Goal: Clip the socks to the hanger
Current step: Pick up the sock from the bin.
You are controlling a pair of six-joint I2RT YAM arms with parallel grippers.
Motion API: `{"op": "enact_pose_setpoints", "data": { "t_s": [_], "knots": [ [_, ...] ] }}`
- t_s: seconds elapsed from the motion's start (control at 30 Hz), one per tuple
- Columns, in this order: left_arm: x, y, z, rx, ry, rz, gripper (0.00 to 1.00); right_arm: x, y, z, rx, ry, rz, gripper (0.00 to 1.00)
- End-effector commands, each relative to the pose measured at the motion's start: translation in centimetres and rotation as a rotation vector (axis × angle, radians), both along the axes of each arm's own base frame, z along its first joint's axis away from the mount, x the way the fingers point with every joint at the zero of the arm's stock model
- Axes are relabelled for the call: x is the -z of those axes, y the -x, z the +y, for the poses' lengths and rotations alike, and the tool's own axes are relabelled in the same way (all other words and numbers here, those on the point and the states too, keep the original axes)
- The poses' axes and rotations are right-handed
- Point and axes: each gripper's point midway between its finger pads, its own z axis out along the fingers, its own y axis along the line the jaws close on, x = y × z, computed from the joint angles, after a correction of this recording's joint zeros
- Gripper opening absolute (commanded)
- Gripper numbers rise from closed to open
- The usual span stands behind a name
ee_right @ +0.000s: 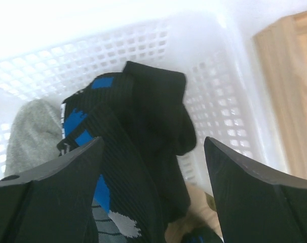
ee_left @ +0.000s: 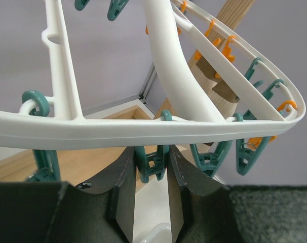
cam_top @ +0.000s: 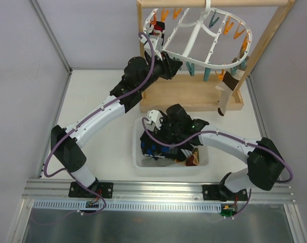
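The white hanger (cam_top: 214, 64) hangs from the wooden stand, with orange and teal clothespins under its ring (ee_left: 143, 130). My left gripper (cam_top: 182, 65) reaches up to the ring's near side and is shut on a teal clothespin (ee_left: 152, 164); both fingers press its sides. One brown-and-cream sock (cam_top: 227, 92) dangles from the hanger's right side. My right gripper (ee_right: 153, 147) is down in the basket and open. Its fingers stand wide on either side of a black sock with blue and white marks (ee_right: 143, 126), without pinching it. A grey sock (ee_right: 29, 131) and a tan one (ee_right: 201, 215) lie beside it.
The white mesh basket (cam_top: 138, 163) sits between the arm bases and the stand, with a dark red sock (cam_top: 192, 161) in its right end. The wooden stand's base (cam_top: 194, 96) and slanted post (cam_top: 267, 38) stand behind it. Grey walls close in both sides.
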Motion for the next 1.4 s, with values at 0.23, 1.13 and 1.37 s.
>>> {"op": "enact_pose_setpoints", "data": {
  "t_s": [0.23,1.13,1.37],
  "knots": [
    [-1.5,1.0,0.6,0.035,0.017,-0.008,0.0,-0.9,1.8,2.8,-0.162,-0.065,0.113,0.84],
    [-1.1,0.1,1.2,0.031,0.02,0.006,0.0,0.7,3.1,0.9,-0.13,-0.069,0.264,0.01],
    [-0.7,-0.1,1.4,0.027,0.024,0.018,0.0,-4.0,0.7,-1.7,0.069,-0.21,0.109,0.01]
  ]
}}
